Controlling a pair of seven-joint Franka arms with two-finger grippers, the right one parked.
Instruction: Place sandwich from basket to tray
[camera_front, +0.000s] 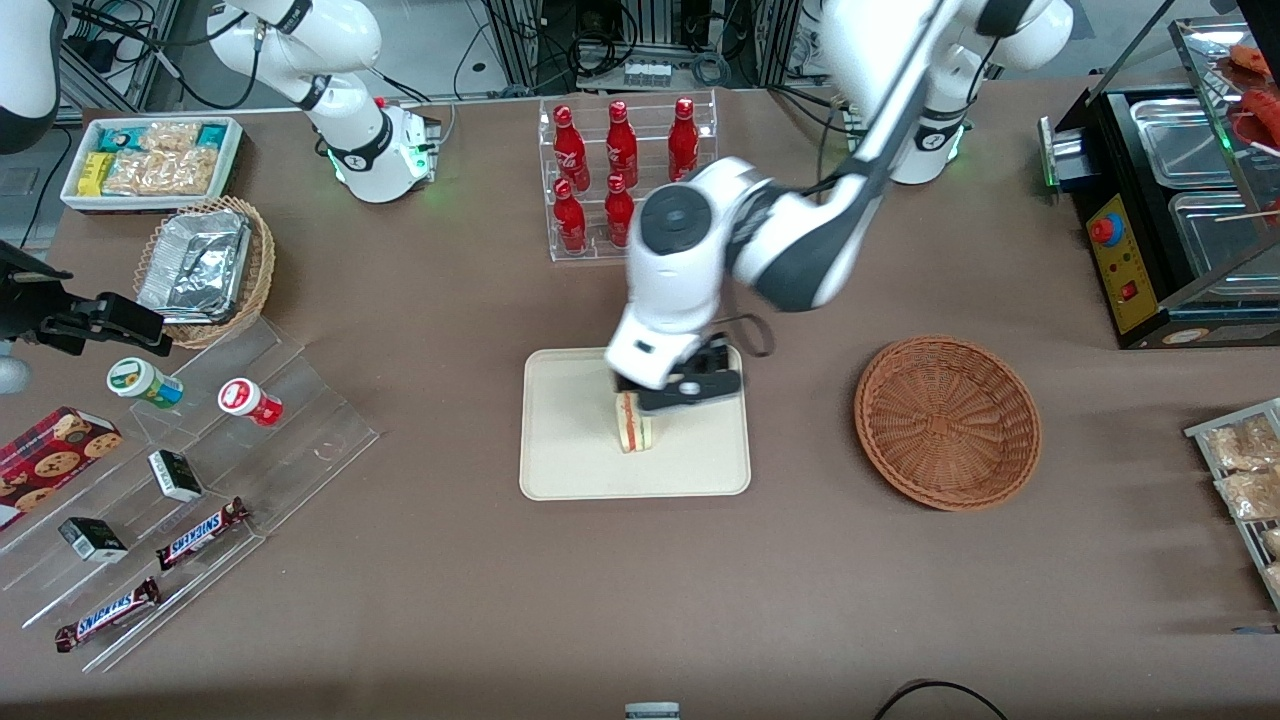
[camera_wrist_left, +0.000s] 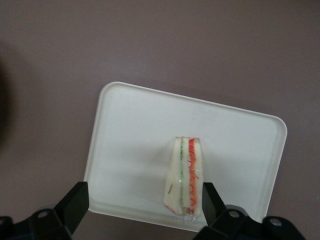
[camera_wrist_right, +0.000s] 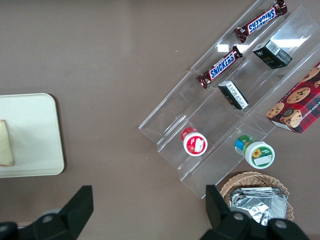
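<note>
The sandwich (camera_front: 633, 422), a wrapped wedge of pale bread with red and green layers, stands on its edge on the cream tray (camera_front: 570, 470). My left gripper (camera_front: 668, 397) hovers well above it, open. In the left wrist view the sandwich (camera_wrist_left: 185, 175) stands on the tray (camera_wrist_left: 130, 130) close beside one finger (camera_wrist_left: 210, 197), while the other finger (camera_wrist_left: 75, 202) is far from it; the gripper (camera_wrist_left: 143, 199) holds nothing. The reddish-brown wicker basket (camera_front: 947, 420) sits beside the tray toward the working arm's end and has nothing in it. The right wrist view shows the tray's rim (camera_wrist_right: 52, 130) and the sandwich (camera_wrist_right: 5, 145).
A clear rack of red bottles (camera_front: 625, 175) stands farther from the camera than the tray. A tiered acrylic stand (camera_front: 180, 470) with snacks, a tan basket of foil trays (camera_front: 205, 270) and a white snack bin (camera_front: 150, 160) lie toward the parked arm's end. A black warmer (camera_front: 1170, 210) stands toward the working arm's end.
</note>
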